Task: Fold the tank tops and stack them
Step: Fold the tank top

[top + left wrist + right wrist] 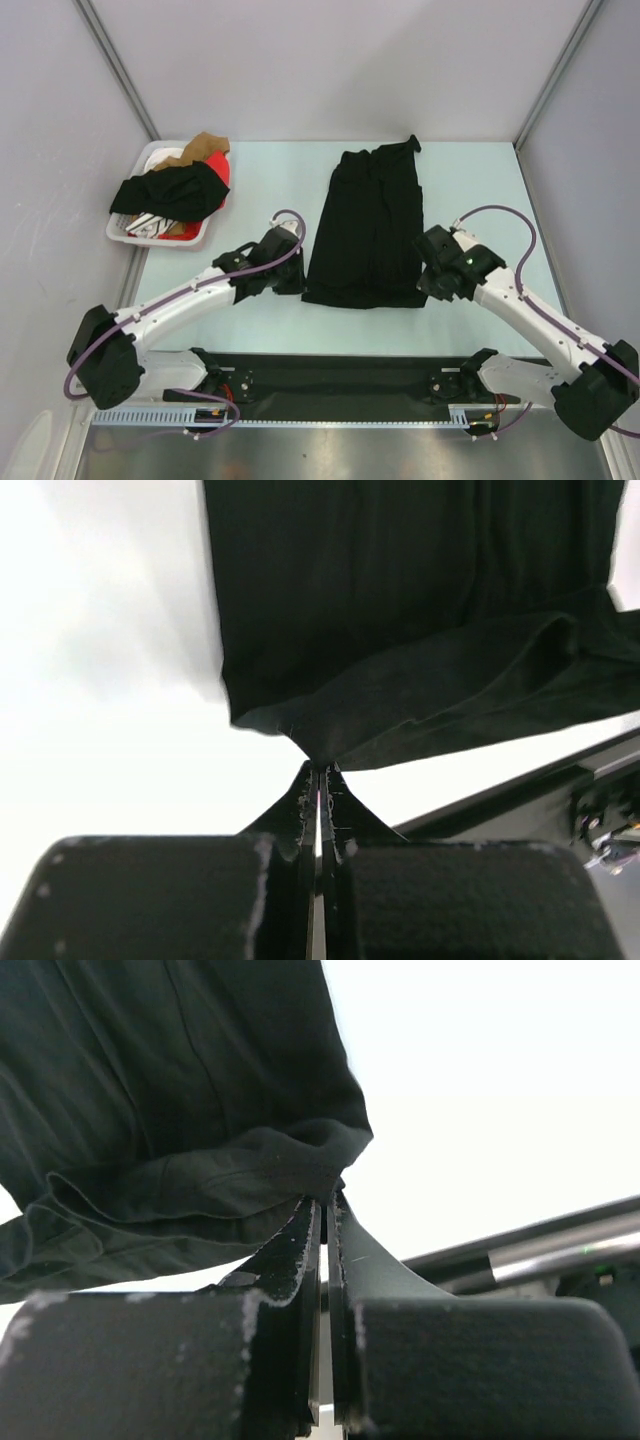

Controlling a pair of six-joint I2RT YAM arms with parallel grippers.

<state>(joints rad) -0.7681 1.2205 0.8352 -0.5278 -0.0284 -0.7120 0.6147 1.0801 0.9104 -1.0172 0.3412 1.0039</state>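
Left fingers [308, 788]: clenched, pinching the near left corner of the black tank top [400, 610]. The left wrist view shows the hem bunched to a point right at the fingertips.

Right fingers [305, 1232]: clenched, pinching the near right corner of the same garment. The right wrist view shows the fabric gathered into folds at the tips and fanning away to the left.

Black tank top, overhead view [365, 225]: lies lengthwise at the middle of the table [470, 170], with the near hem towards the arm bases and the strap end at the far side. One strap pokes out at the far right corner. Creases run along its length. Whether the pinched corners are raised off the table cannot be told.

Both arms reach inward from the near edge, one on each side of the garment.

Basket [165, 241]: white, at the far left of the table, well apart from the spread garment. The red tank top [222, 172] lies in it at the right side, mostly covered by another black garment [170, 192]. A tan cloth [208, 145] sits at the far rim.
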